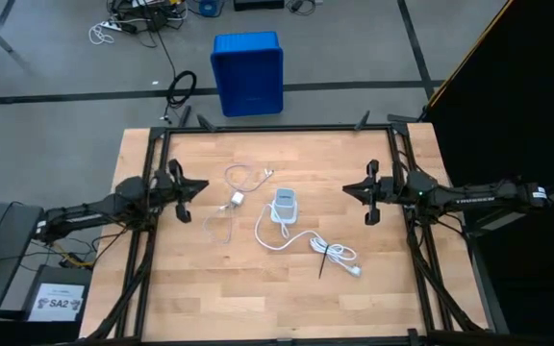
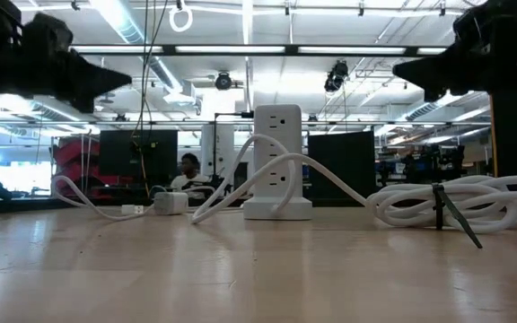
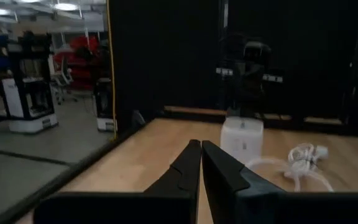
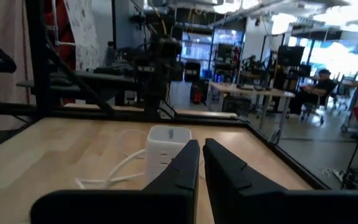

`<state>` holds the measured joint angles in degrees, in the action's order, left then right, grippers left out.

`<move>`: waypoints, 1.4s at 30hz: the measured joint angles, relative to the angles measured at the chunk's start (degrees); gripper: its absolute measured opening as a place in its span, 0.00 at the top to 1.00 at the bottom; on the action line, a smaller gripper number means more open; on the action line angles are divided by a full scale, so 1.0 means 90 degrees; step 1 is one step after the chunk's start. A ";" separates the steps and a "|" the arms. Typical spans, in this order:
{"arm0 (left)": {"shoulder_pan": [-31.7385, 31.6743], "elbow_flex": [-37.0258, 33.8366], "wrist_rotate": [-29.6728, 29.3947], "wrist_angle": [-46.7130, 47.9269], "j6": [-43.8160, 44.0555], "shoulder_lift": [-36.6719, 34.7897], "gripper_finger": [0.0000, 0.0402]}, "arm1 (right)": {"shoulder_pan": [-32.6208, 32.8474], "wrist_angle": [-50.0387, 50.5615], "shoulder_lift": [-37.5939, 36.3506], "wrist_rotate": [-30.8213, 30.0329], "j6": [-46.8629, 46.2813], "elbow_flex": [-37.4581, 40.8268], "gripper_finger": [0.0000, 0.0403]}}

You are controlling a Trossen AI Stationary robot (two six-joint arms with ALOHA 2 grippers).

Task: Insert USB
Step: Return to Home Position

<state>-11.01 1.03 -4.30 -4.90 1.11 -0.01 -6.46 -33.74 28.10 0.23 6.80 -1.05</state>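
Pale butcher-block planks form the table [image 1: 162,288], on which the USB [image 1: 230,174], a thin limp whitish cable, is laid in loose loops beside a small square charger block [image 1: 238,199], left of the boxy white outlet tower [image 1: 284,205]. Well apart, the left gripper [image 3: 201,144] and right gripper [image 4: 201,142] are held raised, dark tapered fingers pressed together.

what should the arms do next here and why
Probably just settle at rest where they are. The left end effector and right end effector both hang shut and empty at the table's sides. The USB lies loose on the table by the charger block, left of the outlet extension. If another insertion is wanted, the left arm is nearer the cable.
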 joint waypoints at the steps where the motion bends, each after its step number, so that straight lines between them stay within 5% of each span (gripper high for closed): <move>1: -0.0062 -0.0063 0.0124 0.0017 0.0089 0.0001 1.00 | 0.0000 0.0009 0.0000 0.0003 0.0122 0.0054 1.00; 9: -0.0448 -0.0062 0.0720 0.0138 -0.0047 0.0006 1.00 | -0.0145 0.0109 0.0011 0.0191 0.0227 0.0054 1.00; 30: -0.0541 -0.0065 0.0641 0.0327 -0.0730 0.0009 1.00 | -0.0355 0.0184 -0.0069 -0.0324 -0.0232 -0.0016 1.00; 42: -0.0541 -0.0067 0.0644 0.0338 -0.0260 0.0007 1.00 | -0.0506 0.1889 -0.1940 -0.0212 0.0312 -0.0067 1.00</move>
<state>-15.88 0.43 1.50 -1.86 -1.23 0.05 -11.01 -16.74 10.63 -1.68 9.61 -1.65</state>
